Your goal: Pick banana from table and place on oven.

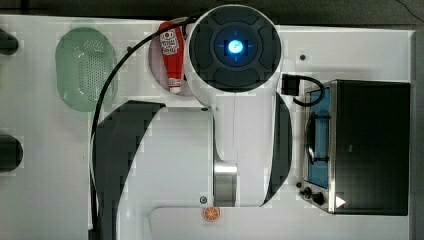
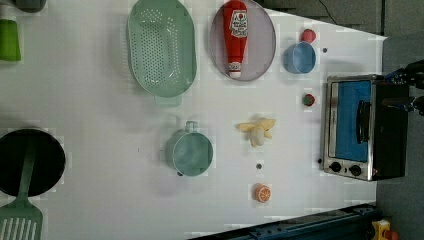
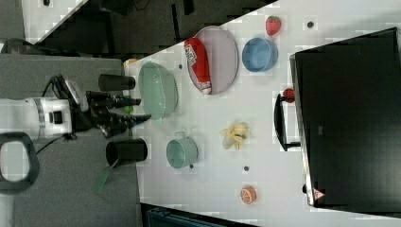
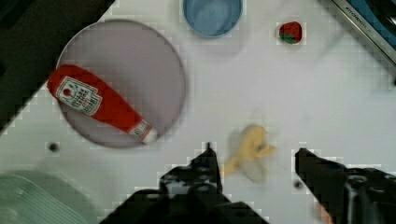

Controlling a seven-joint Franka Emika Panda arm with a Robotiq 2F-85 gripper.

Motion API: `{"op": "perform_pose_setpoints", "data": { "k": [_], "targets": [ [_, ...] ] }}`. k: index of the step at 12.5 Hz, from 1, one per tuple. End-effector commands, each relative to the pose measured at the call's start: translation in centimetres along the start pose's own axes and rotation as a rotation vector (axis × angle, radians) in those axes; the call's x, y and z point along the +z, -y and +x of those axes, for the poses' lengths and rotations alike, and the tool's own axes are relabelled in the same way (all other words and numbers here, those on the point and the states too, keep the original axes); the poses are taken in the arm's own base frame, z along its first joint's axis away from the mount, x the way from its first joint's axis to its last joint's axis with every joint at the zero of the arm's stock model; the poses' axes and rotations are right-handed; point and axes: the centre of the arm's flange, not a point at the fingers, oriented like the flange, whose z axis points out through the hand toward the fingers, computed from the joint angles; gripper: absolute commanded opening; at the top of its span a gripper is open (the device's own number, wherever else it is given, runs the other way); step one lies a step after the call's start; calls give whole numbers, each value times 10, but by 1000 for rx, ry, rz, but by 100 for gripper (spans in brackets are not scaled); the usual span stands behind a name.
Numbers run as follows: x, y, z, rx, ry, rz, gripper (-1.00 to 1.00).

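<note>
A white desk carries the toy banana, lying between the teal cup and the toaster oven. The gripper hangs above, spread, empty. It looks light, stiff; grasp its body, not the peels.

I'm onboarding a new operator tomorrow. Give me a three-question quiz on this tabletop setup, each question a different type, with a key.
1. True or false: the banana already lies on top of the oven.
2. Multiple choice: the ketchup bottle lies on
A. the green colander
B. the round plate
C. the blue bowl
3. Short answer: in the wrist view, how do the fingers of the pincer stand, and is anything held?

Key
1. False; it lies on the white table, apart from the oven.
2. B
3. Open, spread to either side of the banana, holding nothing.
</note>
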Motion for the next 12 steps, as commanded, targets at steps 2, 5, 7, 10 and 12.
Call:
{"op": "perform_pose_setpoints", "data": {
  "k": [2, 5, 7, 10, 12],
  "targets": [
    [-73, -127, -93, 12, -8, 16, 82],
    [-68, -124, -92, 8, -3, 8, 100],
    [-46, -113, -85, 4, 25, -25, 100],
    [10, -85, -64, -4, 63, -69, 100],
    [52, -63, -50, -12, 68, -74, 100]
  ]
}}
